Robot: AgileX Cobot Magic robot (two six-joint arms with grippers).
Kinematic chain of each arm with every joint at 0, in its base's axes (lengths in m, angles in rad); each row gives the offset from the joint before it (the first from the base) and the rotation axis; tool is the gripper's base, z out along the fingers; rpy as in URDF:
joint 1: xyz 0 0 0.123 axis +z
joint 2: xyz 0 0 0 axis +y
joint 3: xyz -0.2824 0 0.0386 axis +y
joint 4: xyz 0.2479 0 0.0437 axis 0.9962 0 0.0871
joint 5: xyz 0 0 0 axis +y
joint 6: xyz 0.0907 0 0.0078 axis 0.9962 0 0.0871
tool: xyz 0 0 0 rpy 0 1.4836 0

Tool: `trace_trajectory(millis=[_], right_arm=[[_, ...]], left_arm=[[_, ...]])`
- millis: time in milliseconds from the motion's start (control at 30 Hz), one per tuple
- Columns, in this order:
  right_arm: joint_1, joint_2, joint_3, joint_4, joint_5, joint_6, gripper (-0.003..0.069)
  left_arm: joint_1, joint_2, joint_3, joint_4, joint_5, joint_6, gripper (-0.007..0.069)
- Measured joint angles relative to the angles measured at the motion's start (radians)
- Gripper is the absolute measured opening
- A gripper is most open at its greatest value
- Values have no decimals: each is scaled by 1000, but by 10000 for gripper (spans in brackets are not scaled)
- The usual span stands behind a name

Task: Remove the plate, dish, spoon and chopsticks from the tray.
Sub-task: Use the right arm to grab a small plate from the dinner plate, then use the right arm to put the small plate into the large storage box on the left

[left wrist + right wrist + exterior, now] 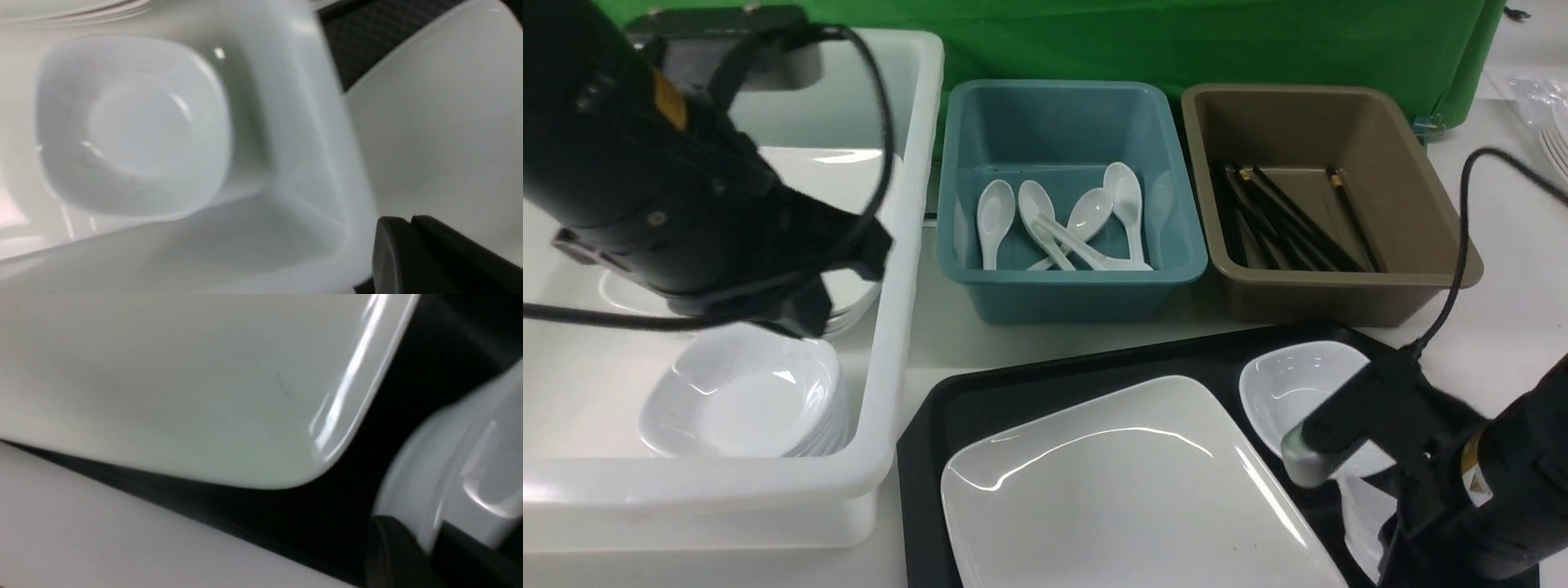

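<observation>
The black tray lies on the bench in front of the bins, its cut-off left corner just beside the white bin and a strip of bare bench between its far rim and the teal bin and brown bin. The plate fills most of the tray, set askew, with open tray showing along its far and left edges. Only a narrow dark gap separates its right edge from the dish at the tray's far right corner. The right hand is at the rim of a second dish, nearer than that one; in the right wrist view that rim runs between the two dark fingers, which look pinched onto it. The left hand hangs empty and pressed together above the stack of bowls inside the white bin, close to its right wall. Spoons lie in the teal bin and chopsticks in the brown one.
</observation>
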Motion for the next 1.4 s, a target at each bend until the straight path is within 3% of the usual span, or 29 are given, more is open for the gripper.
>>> trace_trajectory(millis=[333,500,600,967,1267,1400], right_arm=[[0,-26,-388,23,100,-25,65],[18,65,-598,207,60,-176,65],[91,165,-740,295,14,-258,65],[361,589,-1130,330,-165,-342,65],[405,826,-1204,295,-210,-383,68],[407,853,-1206,287,-226,-394,129]], left_arm=[[411,-192,22,-85,0,139,10],[571,-291,69,-101,1,156,10],[662,-344,132,-148,1,163,10],[727,-395,209,-224,-20,174,10],[729,-395,215,-224,-25,188,10],[729,-395,216,-227,-33,189,10]])
